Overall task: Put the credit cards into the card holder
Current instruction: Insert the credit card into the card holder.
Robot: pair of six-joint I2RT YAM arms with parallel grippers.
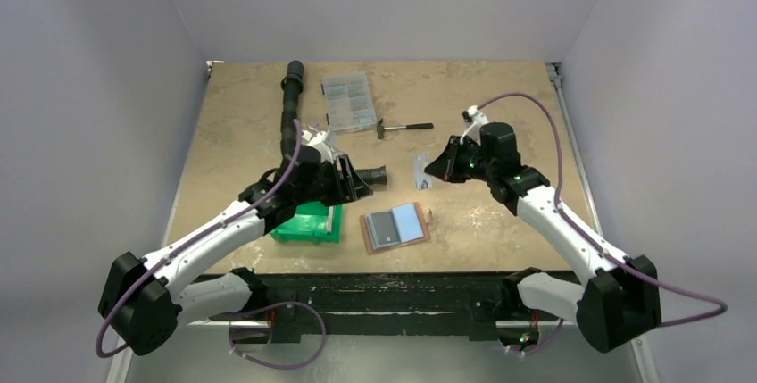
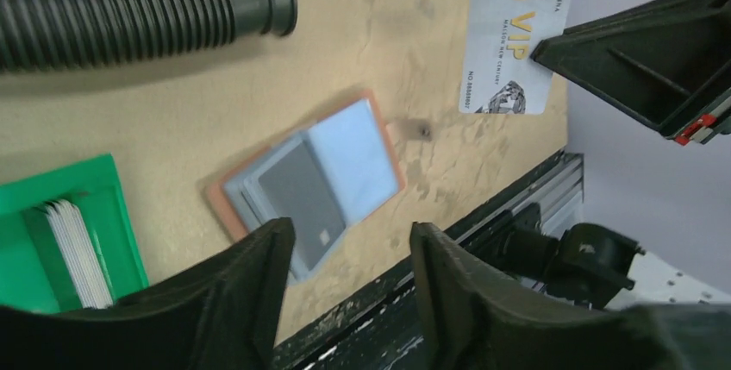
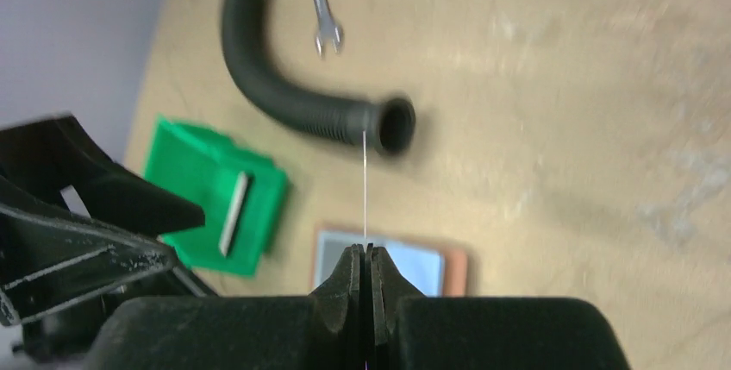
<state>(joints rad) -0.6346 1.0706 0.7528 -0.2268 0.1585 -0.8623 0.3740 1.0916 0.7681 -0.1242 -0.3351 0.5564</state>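
Near the table's front edge, at centre, the card holder (image 1: 394, 227) lies opened flat, grey-blue inside up, with a dark grey card (image 2: 297, 189) already seated in its left half. Just beyond it and slightly right, a silver VIP card (image 2: 515, 38) hangs clear of the tabletop, pinched by one edge in the clenched jaws of the right gripper (image 3: 365, 251); that arm's own camera sees the card edge-on, a thin line above the holder. The left gripper (image 2: 349, 241) hovers left of and beyond the holder, jaws parted with nothing between them. Left again sits a green bin (image 1: 308, 222) carrying a stack of further cards (image 2: 78, 253), and a black corrugated hose (image 1: 290, 124) runs toward the far edge, where a clear compartment box (image 1: 348, 102) and a hammer (image 1: 403, 126) lie. By all appearances the step in hand is delivering the silver card; the next move likely calls for lowering it, squaring its edge to a free pocket mouth and sliding it in, perhaps with the left arm steadying the holder.
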